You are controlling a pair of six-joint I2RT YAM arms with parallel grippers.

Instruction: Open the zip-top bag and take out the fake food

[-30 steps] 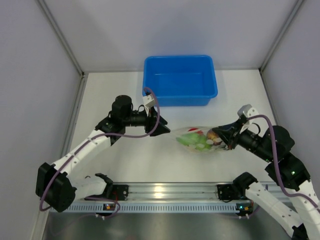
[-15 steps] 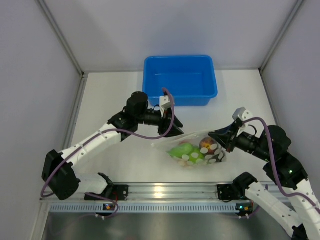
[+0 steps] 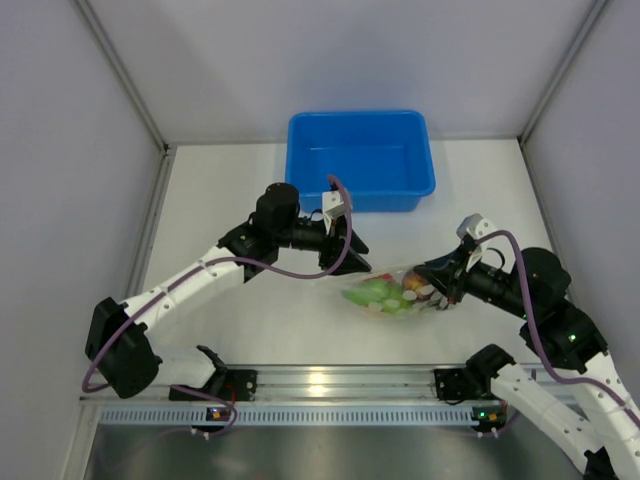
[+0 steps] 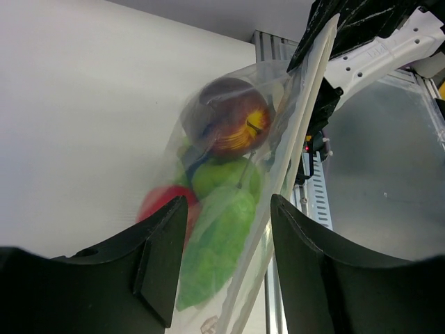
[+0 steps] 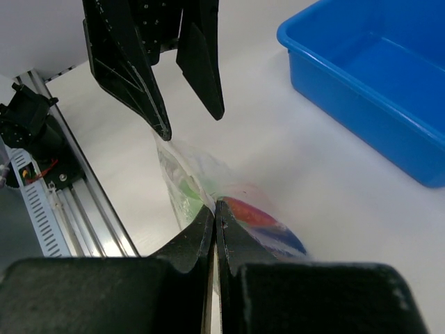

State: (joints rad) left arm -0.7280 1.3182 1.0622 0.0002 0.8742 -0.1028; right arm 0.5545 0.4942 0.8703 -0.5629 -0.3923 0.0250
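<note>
1. Right gripper (image 5: 214, 206): fingers are pressed flat together, pinching a thin edge of the zip-top bag (image 3: 392, 290) at its right end. The right wrist view shows no gap between the tips.
2. Left gripper (image 3: 348, 256): fingers are spread apart and clamp nothing. It hovers at the bag's left end, tips pointing nearly level toward it.
3. Left wrist view: the bag runs up through the gap between the left fingers. It goes on past their tips to the right gripper's black fingers at the far end. Cannot tell whether either left finger touches the film.
4. Zip strip: a pale straight band runs from the right fingertips back toward the inner side of the left gripper's right-hand finger. Cannot tell whether it is sealed or parted.
5. Contents, all inside the bag:
   - Maroon ball (image 4: 224, 125) with a yellow-orange patch, farthest from the left fingers and nearest the right ones.
   - Lime-green piece (image 4: 221, 178), just on the left-finger side of the ball.
   - Knobbly green piece (image 4: 212, 254), between the left fingertips.
   - Red tomato (image 4: 160, 206), just off the left-hand fingertip.
6. Right wrist view: the bag hangs beyond and below the right fingertips. The left fingers stand just past it, one tip at the bag's upper edge.
7. Blue bin (image 3: 362, 197): sits on the white table (image 3: 240, 330), past both pairs of fingers and apart from the bag.
</note>
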